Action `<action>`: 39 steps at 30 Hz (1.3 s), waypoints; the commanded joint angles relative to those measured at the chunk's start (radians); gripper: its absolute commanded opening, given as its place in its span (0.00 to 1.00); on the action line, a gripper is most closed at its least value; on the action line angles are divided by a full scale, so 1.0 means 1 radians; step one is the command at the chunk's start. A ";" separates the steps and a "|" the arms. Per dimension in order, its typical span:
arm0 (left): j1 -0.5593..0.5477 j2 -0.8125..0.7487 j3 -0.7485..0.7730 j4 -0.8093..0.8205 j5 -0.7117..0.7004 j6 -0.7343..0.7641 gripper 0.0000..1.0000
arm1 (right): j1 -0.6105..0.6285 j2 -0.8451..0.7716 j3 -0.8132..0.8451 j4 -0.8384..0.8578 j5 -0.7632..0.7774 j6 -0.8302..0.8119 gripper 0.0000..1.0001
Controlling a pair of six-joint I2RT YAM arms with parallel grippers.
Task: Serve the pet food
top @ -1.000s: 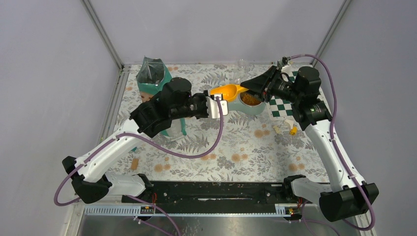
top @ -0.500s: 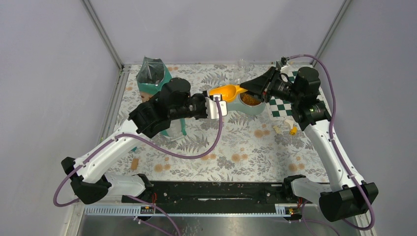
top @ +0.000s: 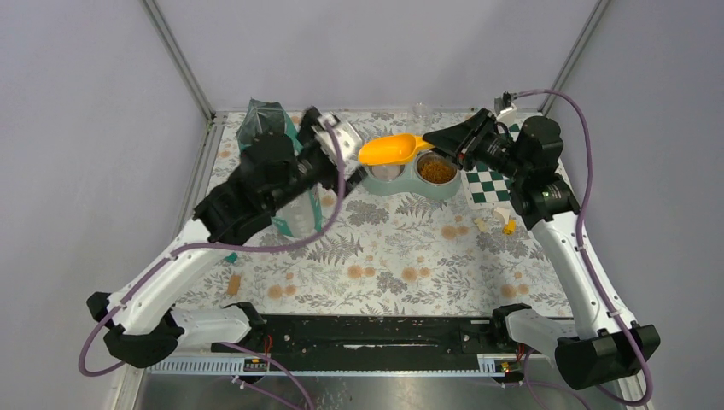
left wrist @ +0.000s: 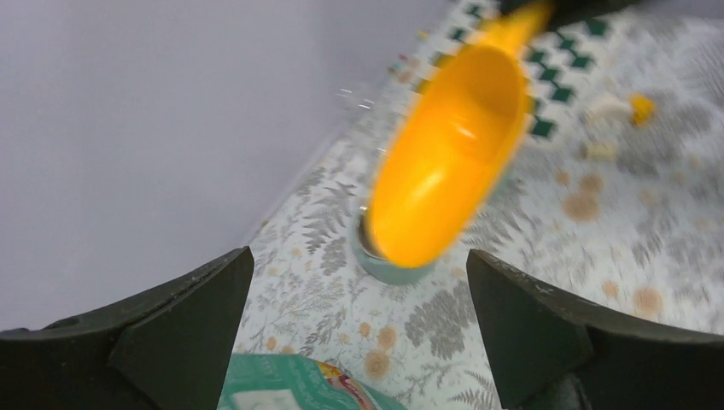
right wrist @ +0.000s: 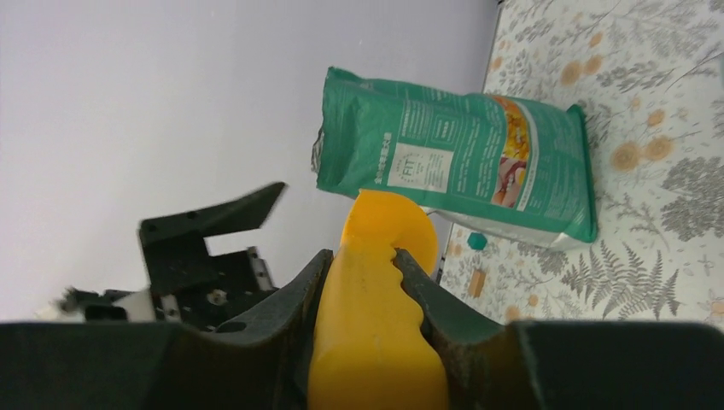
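The pet food (top: 436,171) is a brown heap in the right well of a teal double bowl (top: 410,190). My right gripper (top: 434,140) is shut on the handle of an orange scoop (top: 388,149), holding it above the bowl's left well. In the right wrist view the handle (right wrist: 376,333) sits clamped between the fingers. The scoop (left wrist: 452,154) looks empty in the left wrist view. My left gripper (top: 329,131) is open and raised by the teal bag (top: 294,213), with nothing between its fingers (left wrist: 213,325).
A green-and-white checkered mat (top: 488,184) lies right of the bowl, with small yellow bits (top: 499,224) in front of it. A small brown block (top: 232,284) lies near the left front. The bag (right wrist: 461,162) stands at the back left, by the wall.
My left gripper has opened and swung back left and upward, away from the scoop toward the bag. The right gripper keeps the scoop, now slightly higher.
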 commanded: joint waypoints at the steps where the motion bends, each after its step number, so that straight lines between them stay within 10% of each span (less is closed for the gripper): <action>1: 0.096 -0.020 0.190 -0.002 -0.241 -0.272 0.99 | 0.006 -0.014 0.078 -0.047 0.063 -0.098 0.00; 14: 0.587 0.110 0.385 -0.385 -0.209 -0.713 0.85 | 0.006 0.018 0.089 -0.114 0.065 -0.166 0.00; 23: 0.782 0.164 0.297 -0.458 -0.094 -0.761 0.73 | 0.005 0.047 0.102 -0.117 0.055 -0.180 0.00; 29: 0.801 0.186 0.281 -0.483 0.028 -0.738 0.39 | 0.003 0.060 0.108 -0.118 0.052 -0.185 0.00; 32: 0.803 0.190 0.287 -0.481 0.036 -0.726 0.00 | 0.003 0.060 0.113 -0.118 0.056 -0.189 0.00; 39: 0.832 0.197 0.409 -0.442 0.013 -0.639 0.00 | -0.004 0.050 0.131 -0.141 0.069 -0.205 0.00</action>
